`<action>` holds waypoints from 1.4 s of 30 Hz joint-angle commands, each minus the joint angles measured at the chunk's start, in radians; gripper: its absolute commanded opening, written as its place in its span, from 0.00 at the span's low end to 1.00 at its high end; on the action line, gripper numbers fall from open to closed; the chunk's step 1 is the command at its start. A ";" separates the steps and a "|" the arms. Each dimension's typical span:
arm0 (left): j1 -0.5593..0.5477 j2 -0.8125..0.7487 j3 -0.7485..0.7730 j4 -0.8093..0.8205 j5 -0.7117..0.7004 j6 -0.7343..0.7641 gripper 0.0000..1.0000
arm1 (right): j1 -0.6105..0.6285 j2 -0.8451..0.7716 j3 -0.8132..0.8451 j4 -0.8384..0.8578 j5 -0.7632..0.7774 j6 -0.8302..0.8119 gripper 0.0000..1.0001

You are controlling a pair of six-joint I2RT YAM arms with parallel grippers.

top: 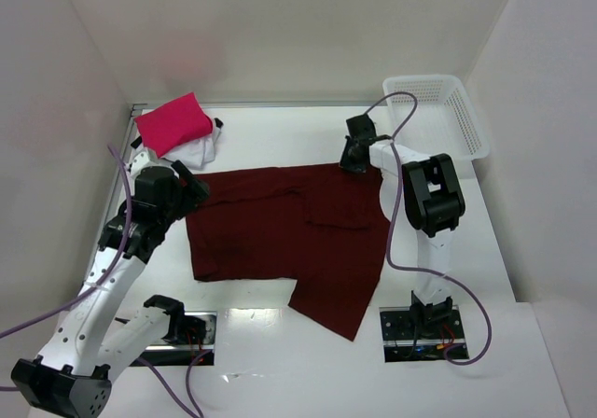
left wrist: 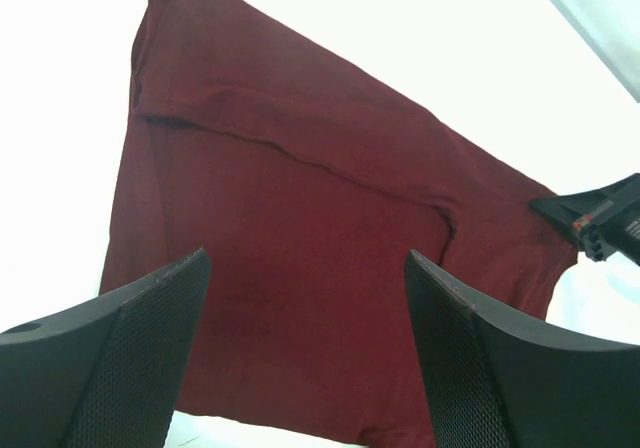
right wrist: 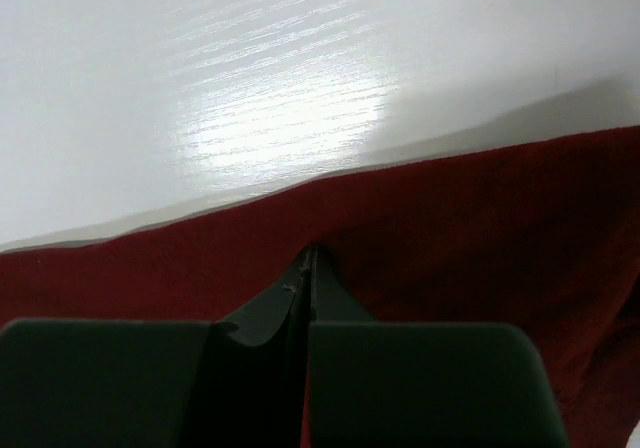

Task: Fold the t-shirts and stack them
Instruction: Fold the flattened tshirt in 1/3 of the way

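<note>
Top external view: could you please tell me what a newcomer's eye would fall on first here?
The dark maroon t-shirt spread across the middle of the table, the right gripper shut on its far edge and the left gripper open over its left side. Then the pink-red folded t-shirt on a white t-shirt at the far left corner, and the white mesh basket far right.

I count three shirts: one dark red shirt (top: 280, 231), one pink shirt (top: 173, 124) and one white shirt (top: 203, 150). There is one basket (top: 471, 129) and one table (top: 280, 133). I have two arms, a left arm (top: 107, 278) and a right arm (top: 431, 199). I have two grippers, a left gripper (left wrist: 305, 268) and a right gripper (right wrist: 310, 258). Each gripper has two fingers.
</note>
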 commanded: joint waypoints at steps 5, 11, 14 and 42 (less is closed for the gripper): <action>0.005 -0.018 0.062 0.024 -0.004 0.031 0.87 | 0.004 0.073 0.082 -0.116 -0.008 -0.051 0.00; 0.005 -0.018 0.063 0.024 -0.004 0.040 0.87 | -0.037 0.094 0.113 -0.147 -0.069 -0.051 0.00; 0.005 -0.026 0.063 0.024 -0.004 0.040 0.87 | -0.039 0.094 0.141 -0.178 -0.011 -0.062 0.00; 0.005 0.080 0.054 0.062 0.016 0.040 0.88 | -0.166 0.172 0.334 -0.200 0.055 -0.132 0.00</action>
